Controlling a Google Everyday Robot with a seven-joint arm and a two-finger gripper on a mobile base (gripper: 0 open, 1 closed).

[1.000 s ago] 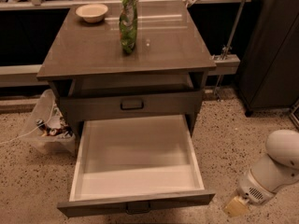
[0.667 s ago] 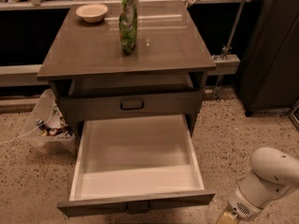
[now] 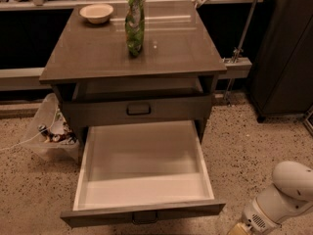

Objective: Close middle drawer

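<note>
Below the tabletop, the camera view shows the middle drawer (image 3: 186, 210) standing far out, its pale box exposed. Low at the right edge, just off the drawer's front corner, is the gripper (image 3: 238, 228); whether it is open or closed cannot be told. The close should go best with square contact near the handle (image 3: 145, 218), pushing straight inward.

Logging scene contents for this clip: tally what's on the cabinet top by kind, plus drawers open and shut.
Pale bowl: 1
Green bag: 1
Open drawer: 1, the middle drawer
Shut drawer: 1, the upper drawer
Total: 4
The gripper is at the bottom right edge of the view, apart from the middle drawer's front.
</note>
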